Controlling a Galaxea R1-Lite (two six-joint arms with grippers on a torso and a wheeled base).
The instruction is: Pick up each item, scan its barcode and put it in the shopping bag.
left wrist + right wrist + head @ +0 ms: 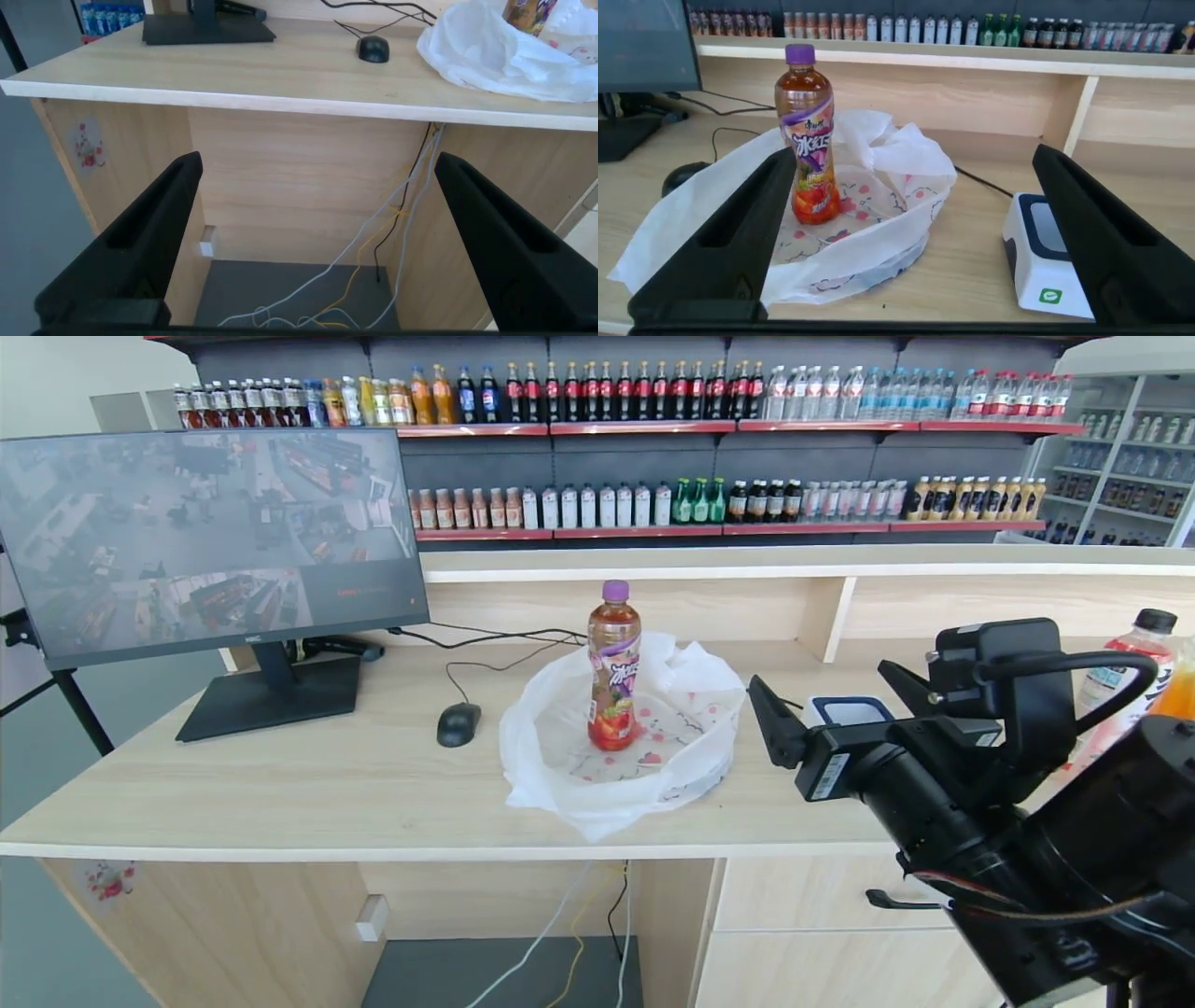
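1. A bottle [613,672] of reddish drink with a purple cap is seen standing upright inside the shopping bag [546,761].
2. The white bag is laid open on the counter [327,784], its thin walls slumped down around the foot of the bottle.
3. A small white scanner [1046,257] is set on the counter just beside the bag, on the robot's right.
4. The jaws of the right gripper [818,677] are spread wide and nothing is held between them. The gripper is held above the counter to the right of the bag, and in the right wrist view the bag and bottle are framed between the jaws.
5. Further right, at the counter's edge, a second bottle [1144,639] with a black cap is stood upright, with an orange bottle [1181,691] just beside it.
6. A black mouse [458,723] is placed on the counter near the bag on the left, and a monitor [210,537] is stood well to the left of that.
7. The jaws of the left gripper [318,163] are likewise wide apart and empty. This gripper is held low in front of the counter, below its top, facing the open space where loose cables [374,252] hang.
8. Behind the counter, shelves [653,427] lined with rows of drinks are seen.
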